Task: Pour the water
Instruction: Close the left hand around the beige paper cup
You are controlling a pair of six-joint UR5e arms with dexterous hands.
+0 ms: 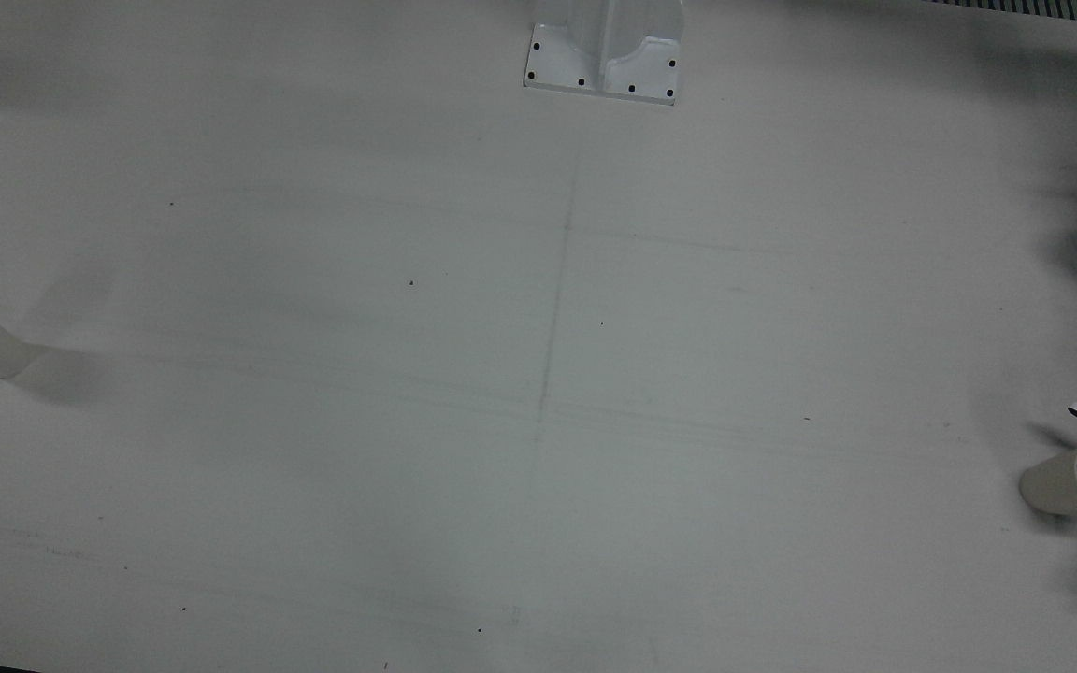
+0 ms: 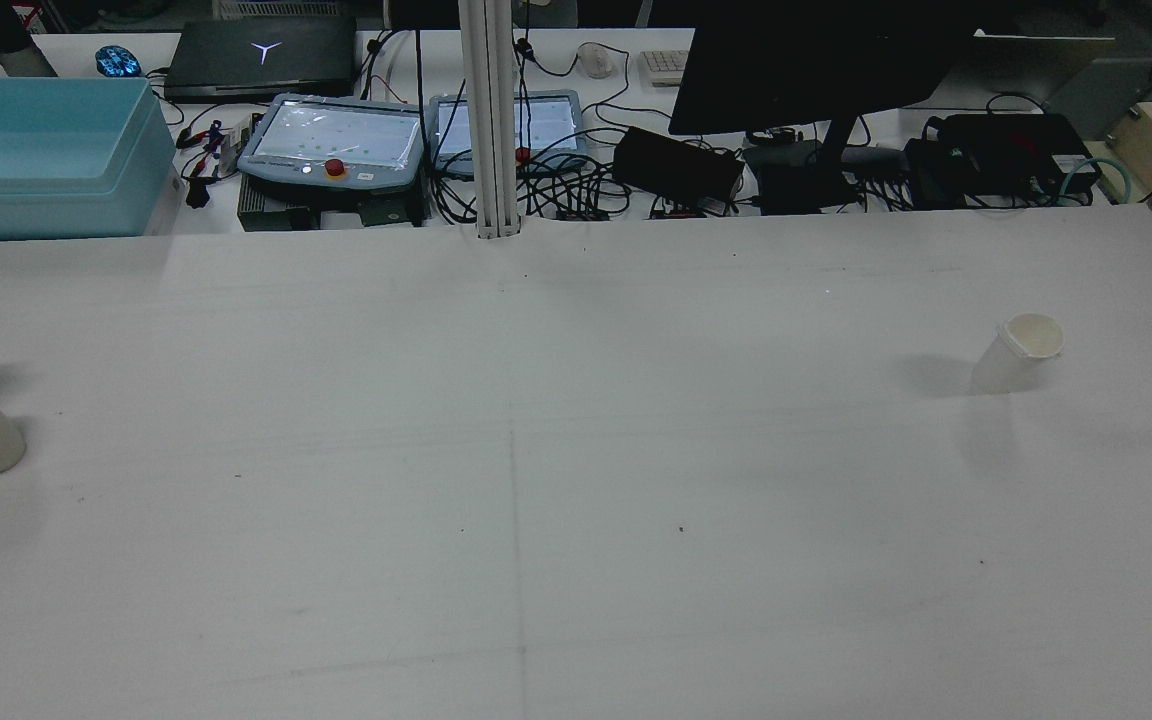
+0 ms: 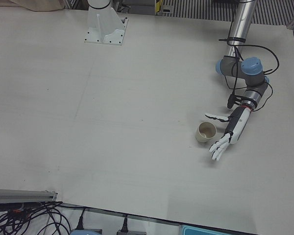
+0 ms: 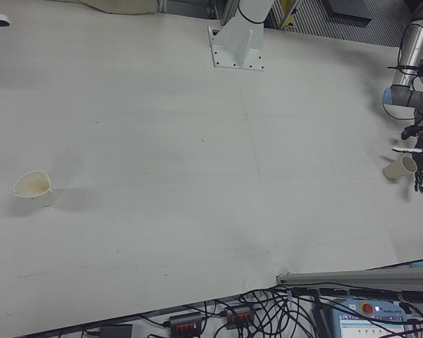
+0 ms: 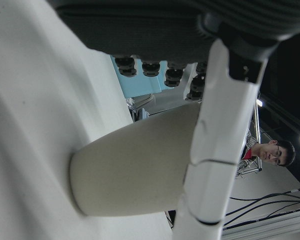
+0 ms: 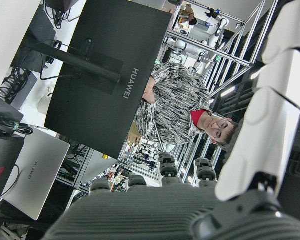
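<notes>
The left robot hand (image 3: 229,133) stands open, fingers spread, flanking the near cup (image 3: 205,132) at its 3 o'clock; we judge it poised to grasp. The far cup (image 4: 34,186) waits well apart on the surface (image 3: 112,107). The right robot hand is open and empty.

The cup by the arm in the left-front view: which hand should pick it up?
The left hand. Its open fingers already sit on either side of that cup, not yet closed. The right hand shows at the edge of the right-front view and in its own camera, aimed at a monitor, away from both cups.
</notes>
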